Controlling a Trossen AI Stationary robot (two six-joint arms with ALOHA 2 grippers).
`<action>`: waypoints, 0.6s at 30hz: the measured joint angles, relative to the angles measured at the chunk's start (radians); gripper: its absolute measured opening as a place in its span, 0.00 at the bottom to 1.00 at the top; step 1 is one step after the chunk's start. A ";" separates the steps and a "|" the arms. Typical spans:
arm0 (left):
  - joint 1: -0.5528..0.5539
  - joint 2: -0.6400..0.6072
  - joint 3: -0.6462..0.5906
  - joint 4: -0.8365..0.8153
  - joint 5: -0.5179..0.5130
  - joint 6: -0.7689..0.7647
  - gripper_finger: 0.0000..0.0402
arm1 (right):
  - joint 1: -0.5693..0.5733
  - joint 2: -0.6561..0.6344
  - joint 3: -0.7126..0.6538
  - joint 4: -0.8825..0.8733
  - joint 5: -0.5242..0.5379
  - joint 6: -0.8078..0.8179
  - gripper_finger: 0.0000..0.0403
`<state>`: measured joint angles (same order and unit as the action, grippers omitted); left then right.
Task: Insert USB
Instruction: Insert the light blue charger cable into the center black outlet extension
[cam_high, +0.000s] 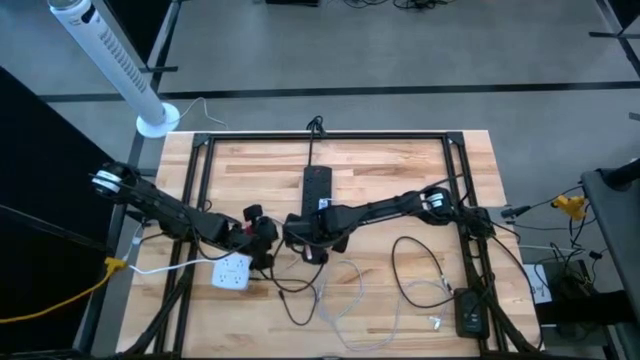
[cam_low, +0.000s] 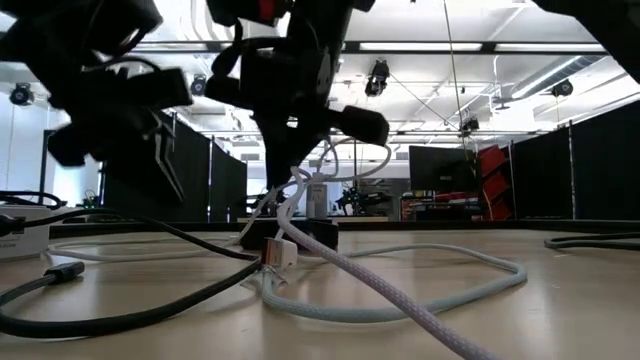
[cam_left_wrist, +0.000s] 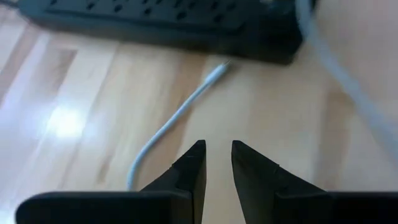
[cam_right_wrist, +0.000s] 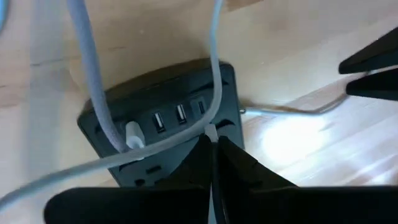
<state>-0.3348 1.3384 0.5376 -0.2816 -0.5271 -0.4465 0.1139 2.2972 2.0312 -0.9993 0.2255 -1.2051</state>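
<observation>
Right pincer (cam_right_wrist: 213, 144) clenched on white cable (cam_right_wrist: 214, 74) at power strip (cam_right_wrist: 163, 118), left pincer (cam_left_wrist: 217, 163) slightly parted, no legible writing

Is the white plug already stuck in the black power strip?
Yes. A white plug sits in a USB port on the power strip; two ports beside it look empty.

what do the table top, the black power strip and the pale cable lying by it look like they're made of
Table top: looks like wood, butcher-block style, with visible joined pale planks and a light sheen that reflects the lamps.
Power strip: probably moulded plastic, matte black, with rounded edges and recessed USB ports.
Pale cable: likely smooth rubbery plastic sheath, white-grey; its surface looks even, but it is too soft in view to be sure.
</observation>
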 joint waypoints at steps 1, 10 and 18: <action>0.002 0.000 -0.006 -0.006 -0.014 -0.007 0.16 | -0.005 0.000 0.000 -0.001 0.000 0.000 0.00; 0.027 -0.002 -0.033 -0.011 -0.060 -0.033 0.16 | -0.019 0.001 -0.001 0.003 -0.061 0.001 0.00; 0.032 -0.020 -0.043 -0.041 -0.058 -0.033 0.16 | -0.020 0.020 -0.001 0.012 -0.036 0.010 0.00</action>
<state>-0.3033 1.3187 0.4946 -0.3229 -0.5855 -0.4797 0.0936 2.3177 2.0304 -0.9872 0.1895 -1.1954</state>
